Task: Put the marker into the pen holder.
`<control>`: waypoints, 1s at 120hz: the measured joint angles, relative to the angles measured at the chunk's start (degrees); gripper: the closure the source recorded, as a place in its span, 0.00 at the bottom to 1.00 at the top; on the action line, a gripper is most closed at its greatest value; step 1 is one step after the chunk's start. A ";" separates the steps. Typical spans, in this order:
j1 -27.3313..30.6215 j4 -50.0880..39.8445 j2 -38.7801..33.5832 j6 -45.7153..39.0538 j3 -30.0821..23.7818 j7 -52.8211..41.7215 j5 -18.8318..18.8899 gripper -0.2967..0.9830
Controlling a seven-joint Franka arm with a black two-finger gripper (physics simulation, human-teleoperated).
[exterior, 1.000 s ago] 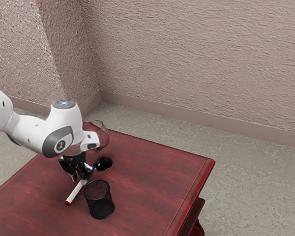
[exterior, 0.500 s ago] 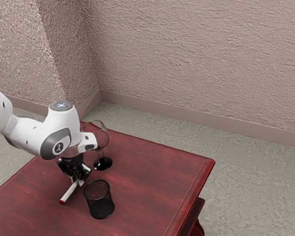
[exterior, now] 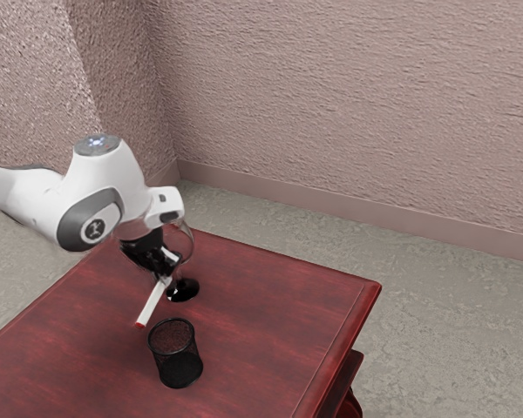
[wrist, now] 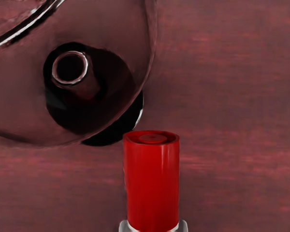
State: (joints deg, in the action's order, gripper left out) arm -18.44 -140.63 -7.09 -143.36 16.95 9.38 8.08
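One marker (exterior: 152,305), long axis aslant, red-end down

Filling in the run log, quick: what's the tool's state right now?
Tool: closed, holding the marker, which juts out tilted, red end down in the exterior view, and is not in the pen holder.

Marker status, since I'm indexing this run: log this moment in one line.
gripper: shut on marker; marker: tilted, outside pen holder; pen holder: upright on table
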 joint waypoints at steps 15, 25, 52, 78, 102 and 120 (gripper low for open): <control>-1.49 -0.01 -5.34 0.64 -0.01 1.25 0.81 0.85; -1.59 -0.11 -6.76 0.59 -1.00 2.35 1.75 0.85; -2.67 -3.18 -6.51 -9.36 -1.65 5.54 3.99 0.85; -2.19 -10.35 -6.21 -24.28 -1.62 6.66 3.39 0.85; -2.36 -13.32 -8.67 -33.08 -1.60 6.37 3.23 0.85; -2.47 -16.55 -15.74 -32.71 -3.36 5.86 3.23 0.85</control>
State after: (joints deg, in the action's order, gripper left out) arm -20.91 -157.18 -22.83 -176.07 13.59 15.24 11.32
